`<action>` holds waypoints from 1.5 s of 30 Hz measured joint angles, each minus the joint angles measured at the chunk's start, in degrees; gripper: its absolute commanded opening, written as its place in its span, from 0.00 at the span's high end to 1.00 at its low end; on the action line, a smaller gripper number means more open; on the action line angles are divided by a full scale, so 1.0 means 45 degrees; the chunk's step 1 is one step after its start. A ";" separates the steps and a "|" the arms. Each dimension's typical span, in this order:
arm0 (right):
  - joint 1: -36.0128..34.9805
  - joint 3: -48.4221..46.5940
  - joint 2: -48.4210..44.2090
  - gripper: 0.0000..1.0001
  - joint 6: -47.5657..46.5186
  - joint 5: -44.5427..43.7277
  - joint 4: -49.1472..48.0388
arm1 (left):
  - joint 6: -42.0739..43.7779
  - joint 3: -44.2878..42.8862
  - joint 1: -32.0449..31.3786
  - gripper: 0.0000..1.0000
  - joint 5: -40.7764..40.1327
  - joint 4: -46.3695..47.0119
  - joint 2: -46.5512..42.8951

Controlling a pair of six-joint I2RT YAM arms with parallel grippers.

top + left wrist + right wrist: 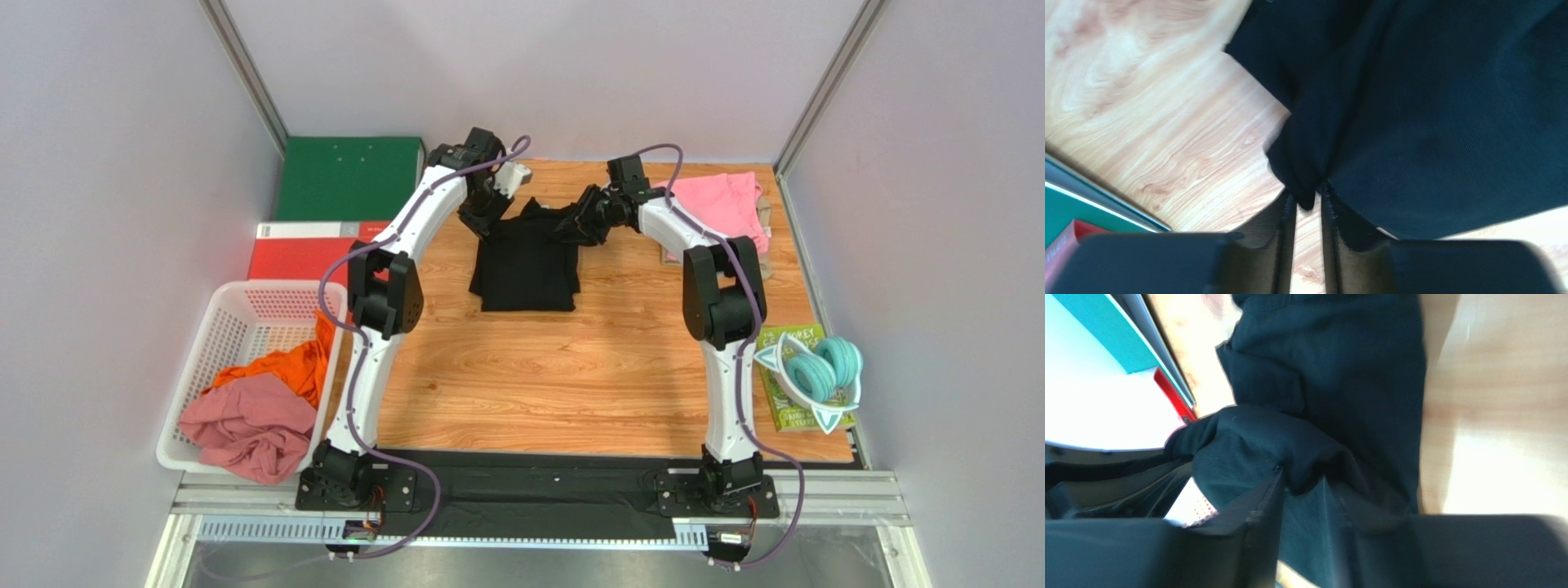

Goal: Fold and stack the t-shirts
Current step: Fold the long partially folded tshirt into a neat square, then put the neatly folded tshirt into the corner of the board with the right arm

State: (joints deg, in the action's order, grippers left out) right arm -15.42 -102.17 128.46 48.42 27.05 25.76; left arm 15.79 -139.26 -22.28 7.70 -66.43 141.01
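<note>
The black t-shirt [525, 263] lies partly folded at the back middle of the wooden table, no print showing. My left gripper [482, 218] is at its far left corner and my right gripper [579, 224] at its far right corner. In the left wrist view the left gripper [1308, 193] is open a little, with the tip of a black fold [1306, 184] loose between its fingertips. The right gripper [1303, 481] also stands open, a bunched fold of the shirt [1333, 361] resting at its tips. A pink shirt [721, 202] lies at the back right. Orange [288, 368] and dusty-rose [245, 429] shirts fill the basket.
A white basket [245, 306] sits at the left edge. A green binder [350, 178] and a red binder [307, 245] lie behind it. A pair of teal headphones rests on a green packet [785, 410] at the right edge. Grey walls enclose three sides.
</note>
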 measured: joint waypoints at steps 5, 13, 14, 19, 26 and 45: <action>0.0083 -0.1773 0.1365 0.28 -0.0340 -0.0121 0.0617 | -0.0636 -0.0019 0.0335 0.27 -0.0107 0.0466 0.0000; 0.0141 -0.2205 0.0835 0.13 -0.1341 -0.1404 0.1967 | -0.1132 0.2025 0.1870 0.16 0.0738 0.0957 -0.2472; 0.0141 -0.2200 0.0607 0.12 -0.1472 -0.1613 0.2103 | -0.1127 0.2506 0.2069 0.16 0.0903 0.1010 -0.3201; 0.0112 -0.1792 -0.1438 0.01 -0.1919 -0.1491 0.2283 | -0.1112 0.4804 0.2579 0.14 0.2040 0.1287 -0.7135; -0.0704 -0.1836 -0.1564 0.00 -0.1549 0.1661 0.0894 | -0.0860 0.7742 0.2579 0.14 0.3371 0.1229 -1.1856; -0.0015 -0.5702 0.4745 0.00 -0.0073 0.6110 -0.0151 | 0.0243 1.1905 0.2618 0.14 0.4323 0.0121 -1.4013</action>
State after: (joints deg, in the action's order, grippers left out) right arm -15.49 -127.83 149.82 48.10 54.54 25.08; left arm 16.88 -85.69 -10.50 27.16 -65.89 77.95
